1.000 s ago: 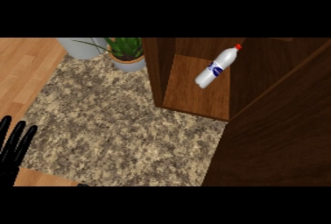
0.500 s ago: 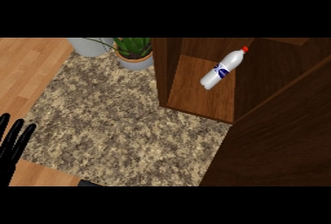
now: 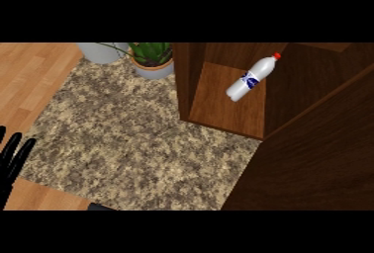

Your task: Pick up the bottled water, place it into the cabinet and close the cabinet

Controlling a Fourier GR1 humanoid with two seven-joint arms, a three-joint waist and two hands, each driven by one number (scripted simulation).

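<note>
A white water bottle (image 3: 251,79) with a red cap and a blue label lies tilted inside the wooden cabinet (image 3: 219,101), on its shelf floor. The cabinet's dark wooden door (image 3: 314,148) stands at the right, slanting from the lower middle up to the right edge. My left hand (image 3: 12,163) shows at the left edge with straight fingers pointing up, far from the bottle. My right hand is out of sight.
The speckled granite counter top (image 3: 131,133) spreads across the middle. A potted green plant (image 3: 151,58) in a grey pot with an orange rim and another grey pot (image 3: 102,51) stand at the back, left of the cabinet. Wooden floor (image 3: 29,79) lies to the left.
The view has shifted, so the bottle, cabinet and plant sit further right in the picture. The left hand has slid toward the left edge.
</note>
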